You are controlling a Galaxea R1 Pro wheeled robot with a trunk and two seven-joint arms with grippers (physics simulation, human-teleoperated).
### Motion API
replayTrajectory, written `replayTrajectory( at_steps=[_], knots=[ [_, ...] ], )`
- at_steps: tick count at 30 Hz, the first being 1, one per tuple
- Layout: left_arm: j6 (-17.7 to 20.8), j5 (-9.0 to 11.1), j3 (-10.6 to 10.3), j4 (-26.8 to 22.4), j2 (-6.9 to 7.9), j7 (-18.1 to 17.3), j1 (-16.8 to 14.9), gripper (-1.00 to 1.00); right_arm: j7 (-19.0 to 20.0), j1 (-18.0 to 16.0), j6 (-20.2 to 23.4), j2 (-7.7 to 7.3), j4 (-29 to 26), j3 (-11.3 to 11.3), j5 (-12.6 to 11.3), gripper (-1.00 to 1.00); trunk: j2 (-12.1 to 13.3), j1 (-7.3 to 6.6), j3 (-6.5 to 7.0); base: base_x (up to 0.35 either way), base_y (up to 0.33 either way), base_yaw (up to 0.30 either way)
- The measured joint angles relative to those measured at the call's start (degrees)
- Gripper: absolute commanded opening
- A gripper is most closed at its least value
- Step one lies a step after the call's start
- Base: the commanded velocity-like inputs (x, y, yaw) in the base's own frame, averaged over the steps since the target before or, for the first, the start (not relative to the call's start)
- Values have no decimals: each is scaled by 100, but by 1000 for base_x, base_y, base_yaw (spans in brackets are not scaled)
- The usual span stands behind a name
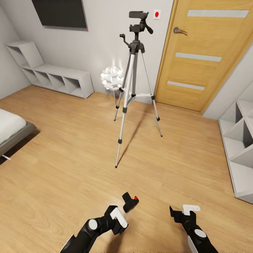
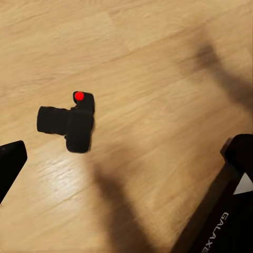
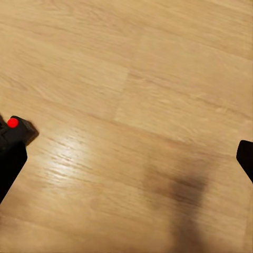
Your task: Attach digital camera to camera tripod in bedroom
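Note:
The digital camera (image 1: 130, 202) lies on the light wood floor, small and black with a red button on top. My left gripper (image 1: 118, 215) hovers just short of it, open; in the left wrist view the camera (image 2: 71, 124) lies beyond the two fingertips (image 2: 10, 164), nearer one of them and untouched. My right gripper (image 1: 183, 211) is open to the camera's right, with the camera (image 3: 13, 129) at the frame's edge beside one fingertip (image 3: 245, 156). The camera tripod (image 1: 134, 88) stands upright further ahead on three silver legs, its black head bare.
A white bulbous lamp (image 1: 111, 78) stands behind the tripod. A wooden door (image 1: 207, 52) is at the back right. White cubby shelves line the left wall (image 1: 56, 79) and the right side (image 1: 242, 147). A grey bed corner (image 1: 12, 131) juts in at left.

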Motion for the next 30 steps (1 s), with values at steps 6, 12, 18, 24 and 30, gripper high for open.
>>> replayTrajectory(
  at_steps=[6, 12, 18, 24, 30],
  knots=[
    [-219, 0, -12, 5, 42, -4, -1, 100, 0, 0, 0, -3, -6, 0, 2, 100, 0, 0, -56, 0, 0, 0],
    [-282, 25, 11, 4, 50, 2, -2, 100, 0, 0, 6, -20, -101, 0, 1, 100, 0, 0, -111, 0, 0, 0],
    [-280, 71, 41, -7, 20, 31, -2, 100, -17, -27, 86, -44, -624, -16, 3, 100, 0, 0, -166, 0, 0, 0],
    [-262, 77, 47, -33, -5, 46, -2, 100, -79, -78, 340, -49, -1106, -29, 3, 100, 0, 0, -222, 0, 0, 0],
    [-247, 77, 54, -96, -48, 87, -2, 100, -199, -162, 450, -51, -1344, -37, 2, 100, 0, 0, -277, 0, 0, 0]
  ],
)
